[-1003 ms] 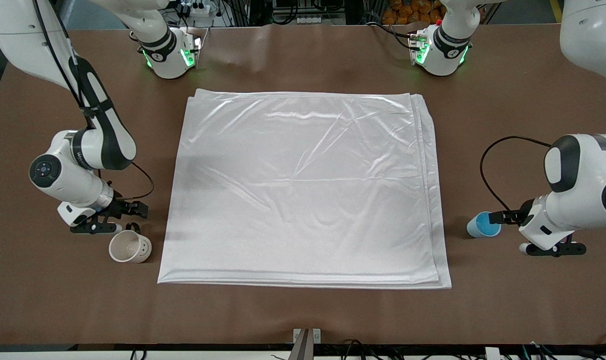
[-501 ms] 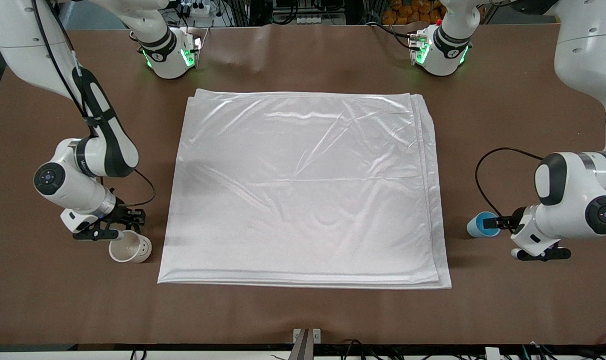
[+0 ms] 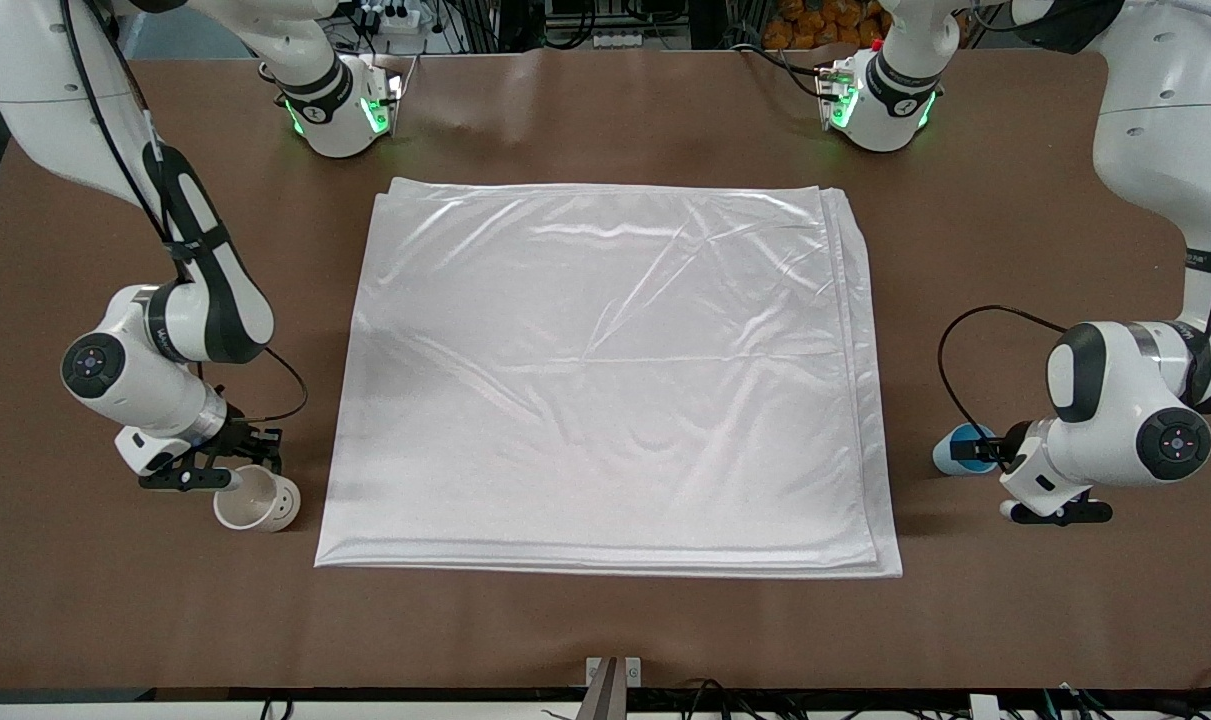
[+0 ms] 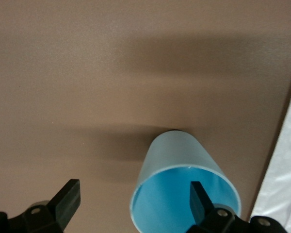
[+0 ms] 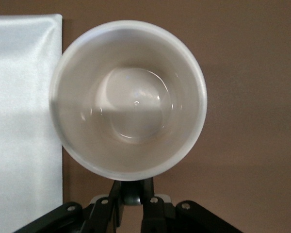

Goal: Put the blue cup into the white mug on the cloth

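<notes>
Front view: two Franka arms mid-pickup at brown table (image 3: pixel 605 620). Left gripper (image 4: pixel 136 206) fingers apart, straddling wall of small light-blue tapered handleless cup (image 3: pixel 957 449), one finger inside rim, cup on bare table just beside left-arm edge of large shiny white folded cloth (image 3: pixel 605 380). Right gripper (image 5: pixel 131 194) pinched shut on black handle of small off-white ceramic mug (image 3: pixel 257 498), mug beside cloth's right-arm edge. Judged step: grasping. Next: left fingers close, mug goes onto cloth. Count: one cup, one mug, one cloth.
</notes>
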`<state>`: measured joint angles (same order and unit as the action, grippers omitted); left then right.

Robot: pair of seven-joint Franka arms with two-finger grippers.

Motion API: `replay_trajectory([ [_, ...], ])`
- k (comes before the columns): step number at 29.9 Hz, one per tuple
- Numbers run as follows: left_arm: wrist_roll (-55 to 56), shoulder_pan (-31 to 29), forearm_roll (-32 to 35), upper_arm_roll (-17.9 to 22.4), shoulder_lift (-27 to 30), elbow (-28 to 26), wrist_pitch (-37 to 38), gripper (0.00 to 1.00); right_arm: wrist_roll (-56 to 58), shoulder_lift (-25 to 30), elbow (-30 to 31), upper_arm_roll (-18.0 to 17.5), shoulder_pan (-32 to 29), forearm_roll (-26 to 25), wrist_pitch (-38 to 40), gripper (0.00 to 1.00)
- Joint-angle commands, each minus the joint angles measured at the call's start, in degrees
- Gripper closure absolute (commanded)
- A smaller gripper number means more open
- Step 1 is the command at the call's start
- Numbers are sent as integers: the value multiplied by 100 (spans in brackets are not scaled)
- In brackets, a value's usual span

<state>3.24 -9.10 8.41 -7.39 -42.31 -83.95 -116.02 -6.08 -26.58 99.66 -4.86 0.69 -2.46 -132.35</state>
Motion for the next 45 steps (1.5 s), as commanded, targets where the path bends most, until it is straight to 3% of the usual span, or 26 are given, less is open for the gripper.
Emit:
replay_trajectory([
  [1, -95, -48, 152, -43, -120, 81, -96, 40, -1024, 241, -271, -7, 738, -35, 542, 100],
  [3, -95, -48, 152, -43, -111, 81, -96, 87, -1411, 223, -412, -7, 1046, -44, 639, 100],
  [4, -87, -48, 152, -43, -111, 81, -96, 100, -1596, 214, -447, -7, 1178, -35, 649, 100],
  [13, -8, -48, 152, -43, -67, 89, -96, 100, -2607, -49, -763, -15, 2575, -9, 614, 100],
  [24, 45, 31, 152, -69, 178, 107, -26, 100, -3839, -1182, -1748, -24, 3859, -70, 570, 100],
  [34, 616, 136, -181, -218, 671, 248, 694, 100, -3848, -1684, -1950, -24, 4378, -123, 219, 100],
  [43, 1907, 259, -375, -912, 838, 248, 1293, 100, -3839, -2018, -1950, -24, 4528, -246, -257, 100],
  [45, 2258, 355, -358, -1070, 847, 248, 1302, 100, -3839, -2045, -1950, -24, 4528, -255, -257, 93],
])
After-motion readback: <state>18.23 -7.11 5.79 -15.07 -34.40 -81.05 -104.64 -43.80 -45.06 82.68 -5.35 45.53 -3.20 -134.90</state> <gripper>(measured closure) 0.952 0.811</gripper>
